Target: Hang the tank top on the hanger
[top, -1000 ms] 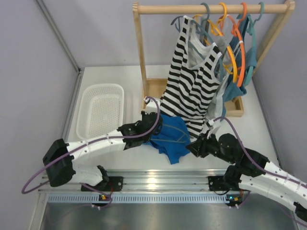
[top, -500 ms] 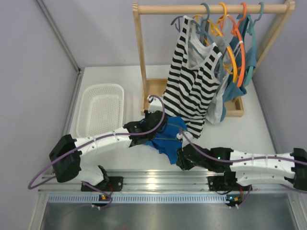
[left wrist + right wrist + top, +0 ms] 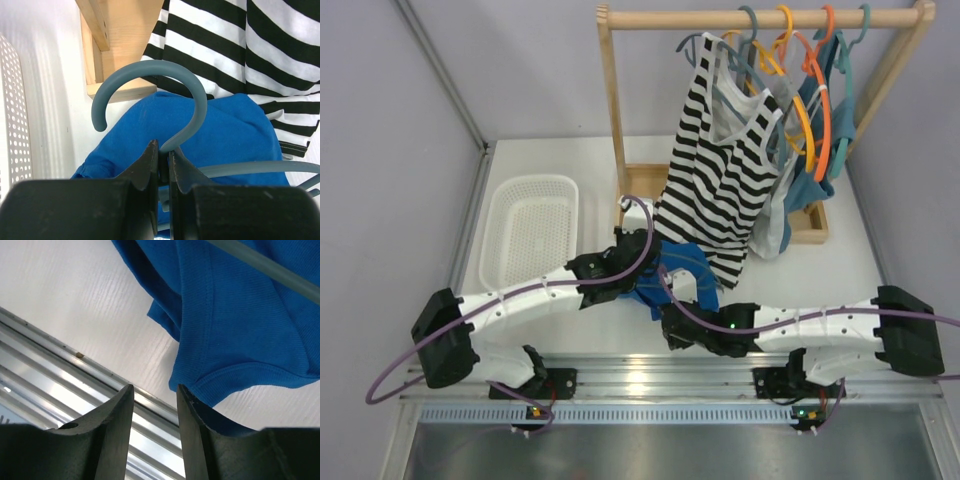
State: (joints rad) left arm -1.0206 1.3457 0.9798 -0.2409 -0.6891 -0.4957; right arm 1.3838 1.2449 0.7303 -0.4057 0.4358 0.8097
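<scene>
Right fingers (image 3: 112, 440) are seen spread with nothing between them, poised low over the white bench (image 3: 65, 295) and just short of the stitched hem of the plain royal-blue sleeveless fabric tank top (image 3: 240, 320). The top lies crumpled on the bench near its front edge. Left fingers (image 3: 145, 165) are pressed together on the neck of the thin slate-blue triangular clothes hanger (image 3: 150, 67), just below its curved hook. One arm of the hanger runs across the blue cloth; whether it is threaded through an opening cannot be told. The top is judged light, limp and likely to bunch or slide off the smooth hanger, so a hold is best taken at a doubled hem or strap edge. Beyond, a black-and-white striped top (image 3: 715, 170) hangs from a wooden rack (image 3: 612, 120).
</scene>
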